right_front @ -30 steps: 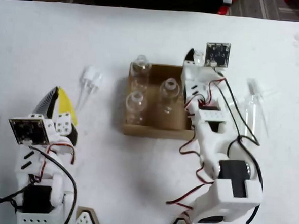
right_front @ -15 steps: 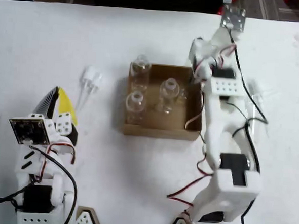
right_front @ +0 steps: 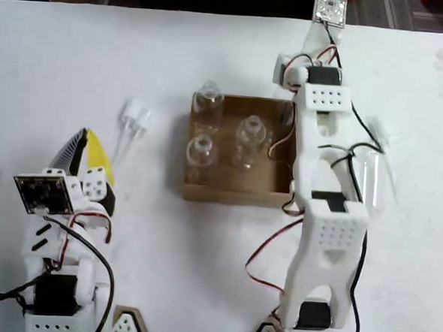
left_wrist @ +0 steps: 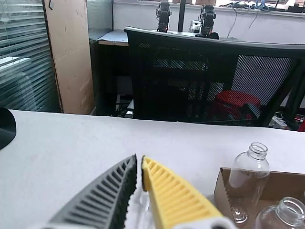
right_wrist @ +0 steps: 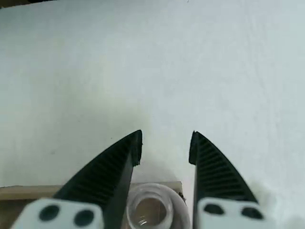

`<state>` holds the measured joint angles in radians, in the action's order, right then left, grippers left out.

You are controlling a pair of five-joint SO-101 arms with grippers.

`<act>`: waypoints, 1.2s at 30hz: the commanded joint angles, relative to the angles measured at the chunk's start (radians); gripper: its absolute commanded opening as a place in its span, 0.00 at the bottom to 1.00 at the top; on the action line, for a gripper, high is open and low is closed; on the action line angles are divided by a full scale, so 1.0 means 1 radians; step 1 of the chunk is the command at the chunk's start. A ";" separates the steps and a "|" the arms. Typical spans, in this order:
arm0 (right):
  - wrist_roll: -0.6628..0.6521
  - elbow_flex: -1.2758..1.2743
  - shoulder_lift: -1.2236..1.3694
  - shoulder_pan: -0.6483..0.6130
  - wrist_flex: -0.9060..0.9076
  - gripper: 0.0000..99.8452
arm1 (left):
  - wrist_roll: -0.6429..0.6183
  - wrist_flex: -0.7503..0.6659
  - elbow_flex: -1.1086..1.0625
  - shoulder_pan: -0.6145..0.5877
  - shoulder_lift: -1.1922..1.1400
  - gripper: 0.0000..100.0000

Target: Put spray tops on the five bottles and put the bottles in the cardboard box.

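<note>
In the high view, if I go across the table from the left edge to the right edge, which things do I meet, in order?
left gripper → spray tops → cardboard box → bottle lying on the table

Bottle [right_wrist: 151, 210], beneath the spread right pincer [right_wrist: 165, 148]: body cut off at edge. Cardboard box [right_wrist: 19, 192], beneath same pincer: mostly hidden by its fingers [right_wrist: 109, 167]. Second bottle [left_wrist: 285, 213], beside left pincer [left_wrist: 138, 164]: base cut off.
</note>
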<state>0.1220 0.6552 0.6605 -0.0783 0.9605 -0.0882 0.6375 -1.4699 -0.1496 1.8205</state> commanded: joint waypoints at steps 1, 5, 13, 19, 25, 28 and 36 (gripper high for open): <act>0.006 0.141 0.033 0.012 0.071 0.13 | -0.015 -0.029 0.006 -0.005 0.007 0.02; 0.006 0.206 0.038 0.013 0.147 0.10 | -0.015 -0.029 0.006 -0.005 0.007 0.02; 0.006 0.212 0.035 0.013 0.193 0.12 | -0.015 -0.031 0.006 -0.005 0.007 0.02; 0.006 0.218 0.031 0.013 0.223 0.12 | -0.015 -0.031 0.006 -0.005 0.007 0.02; 0.006 0.218 0.004 0.010 0.269 0.12 | -0.015 -0.031 0.006 -0.005 0.007 0.02; 0.006 0.216 -0.021 0.013 0.280 0.12 | -0.015 -0.031 0.006 -0.005 0.007 0.02; 0.006 0.216 -0.022 0.010 0.321 0.12 | -0.015 -0.031 0.006 -0.005 0.007 0.02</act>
<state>0.1220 0.8209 0.7050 -0.0752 1.2520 -0.0882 0.6375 -1.4699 -0.1496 1.8205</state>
